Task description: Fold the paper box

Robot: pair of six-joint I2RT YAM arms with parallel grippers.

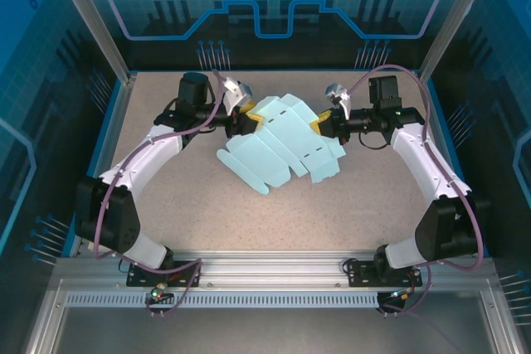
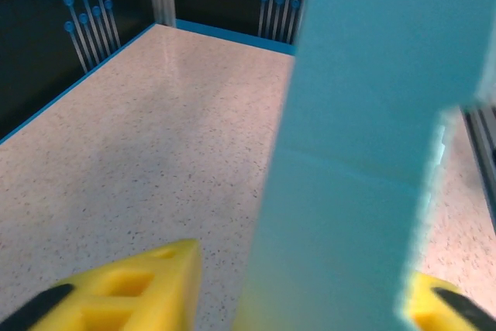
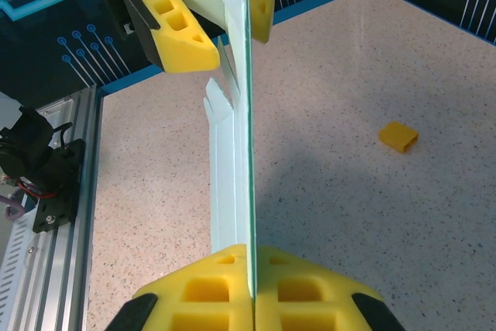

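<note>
Blocky yellow right tool [image 3: 252, 257] pinches thin blue paper box [image 1: 282, 143].

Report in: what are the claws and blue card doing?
Right gripper shut on paper box. Left gripper open, straddling it. Orange bit aside.

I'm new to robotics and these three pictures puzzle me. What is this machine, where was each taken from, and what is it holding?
Two robot arms stand at the near edge of a speckled table. The wide picture looks down from above; the other two come from cameras on the wrists. Each arm ends in a yellow-fingered pincer. The right pincer is shut on a light blue card cut-out; the left pincer has its fingers either side of it, a gap showing. A small orange block lies on the table.
</note>
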